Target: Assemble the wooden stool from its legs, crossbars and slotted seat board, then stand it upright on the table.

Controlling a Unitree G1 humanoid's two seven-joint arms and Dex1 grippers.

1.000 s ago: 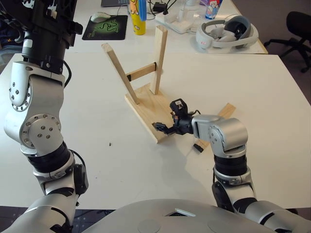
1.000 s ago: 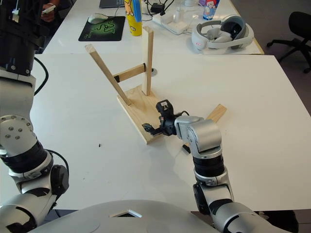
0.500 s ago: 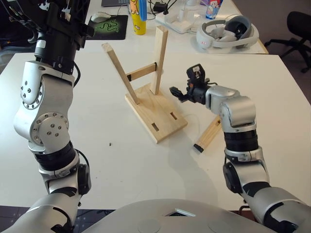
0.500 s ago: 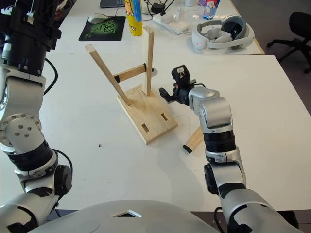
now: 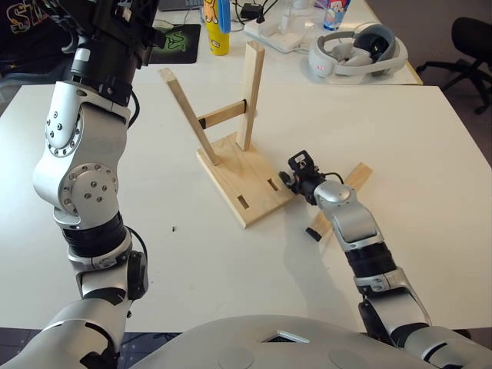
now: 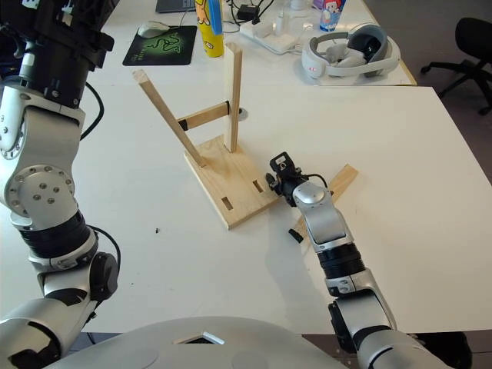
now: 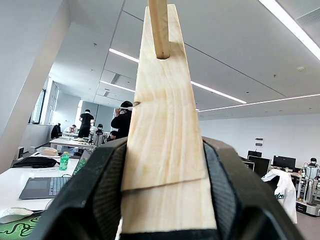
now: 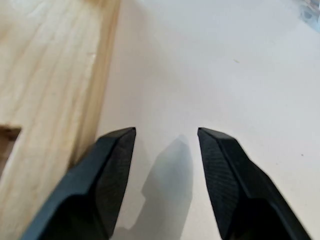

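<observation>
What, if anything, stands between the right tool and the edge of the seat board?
Nothing visible does. The right tool, open, sits low right beside the seat board edge, with bare table between its fingers. The loose leg lies on its far side, away from the board.

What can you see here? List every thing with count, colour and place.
table: one, white, under everything
seat board: one, pale wood, mid-table, two slots empty
legs: two, pale wood, standing in the board's far end
crossbar: one, pale wood, joining those legs
loose wooden piece: one, pale wood, on the table, partly under the right arm
held wooden piece: one, pale wood, in the left gripper
headset: one, white and grey, table behind
bottle: one, yellow, table behind
mouse pad: one, black and green, table behind
left gripper: one, black, raised high
right gripper: one, black, open, low beside the seat board
</observation>
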